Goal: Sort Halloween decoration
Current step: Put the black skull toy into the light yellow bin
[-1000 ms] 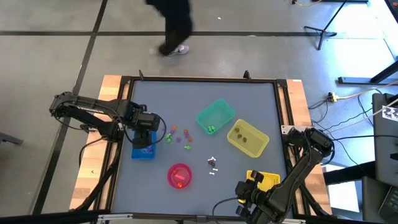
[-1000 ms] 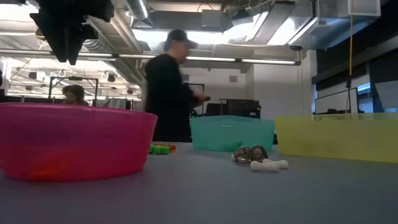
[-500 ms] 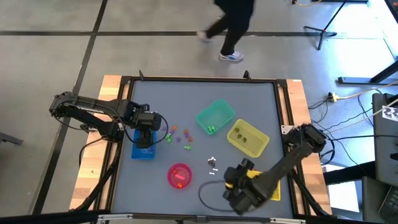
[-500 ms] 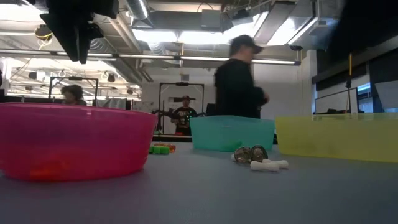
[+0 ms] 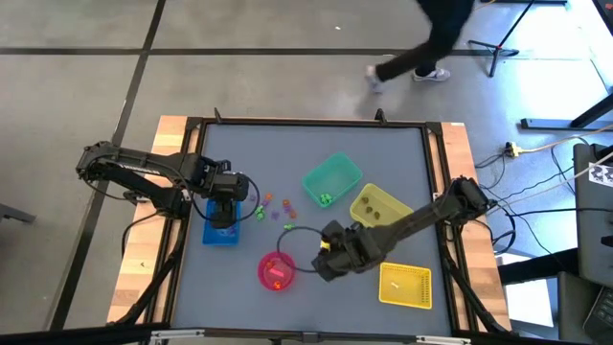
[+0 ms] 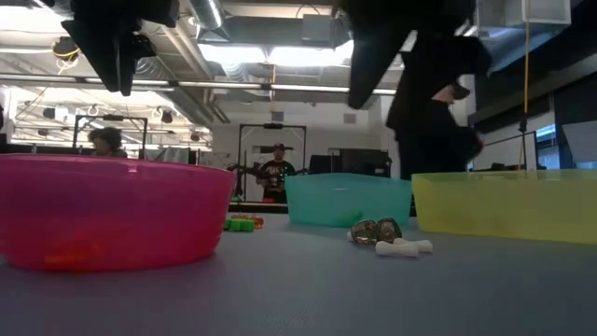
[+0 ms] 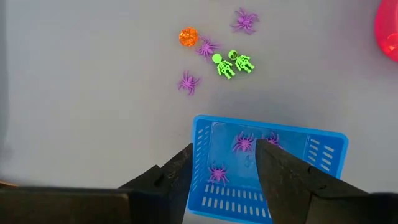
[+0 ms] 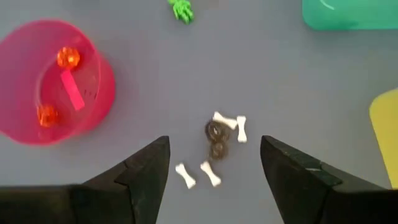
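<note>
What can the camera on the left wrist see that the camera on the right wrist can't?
Only the left wrist view shows the blue basket with purple spiders inside, more purple spiders loose on the table, and an orange ball, past the open left gripper.

Only the right wrist view shows the white bones and dark grey pieces below the open right gripper, plus the teal bin, a yellow bin's corner, and orange pieces in the bowl.

Both show the grey table, the pink bowl and green figures.
</note>
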Controlling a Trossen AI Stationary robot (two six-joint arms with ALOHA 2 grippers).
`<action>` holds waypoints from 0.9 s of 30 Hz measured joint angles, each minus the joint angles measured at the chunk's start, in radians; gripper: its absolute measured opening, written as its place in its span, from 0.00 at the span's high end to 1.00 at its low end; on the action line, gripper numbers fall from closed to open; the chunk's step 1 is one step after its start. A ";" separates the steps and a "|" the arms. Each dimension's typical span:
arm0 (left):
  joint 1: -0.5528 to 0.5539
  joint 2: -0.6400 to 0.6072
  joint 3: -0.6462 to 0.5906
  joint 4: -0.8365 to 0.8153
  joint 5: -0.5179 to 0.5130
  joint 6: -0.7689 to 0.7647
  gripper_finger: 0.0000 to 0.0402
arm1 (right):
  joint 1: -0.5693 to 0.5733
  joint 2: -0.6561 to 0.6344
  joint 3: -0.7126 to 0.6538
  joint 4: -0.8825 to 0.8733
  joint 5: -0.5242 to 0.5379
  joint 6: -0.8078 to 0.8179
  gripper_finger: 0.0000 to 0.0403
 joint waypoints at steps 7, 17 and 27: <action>0.000 0.000 0.000 0.000 0.000 -0.001 0.61 | -0.045 0.011 0.000 0.011 -0.052 0.000 0.38; 0.000 0.000 0.000 0.004 0.000 -0.001 0.61 | -0.043 0.127 0.000 0.024 -0.117 0.006 0.38; 0.000 0.000 0.000 0.007 0.000 -0.001 0.61 | -0.043 0.188 0.000 0.054 -0.122 0.008 0.38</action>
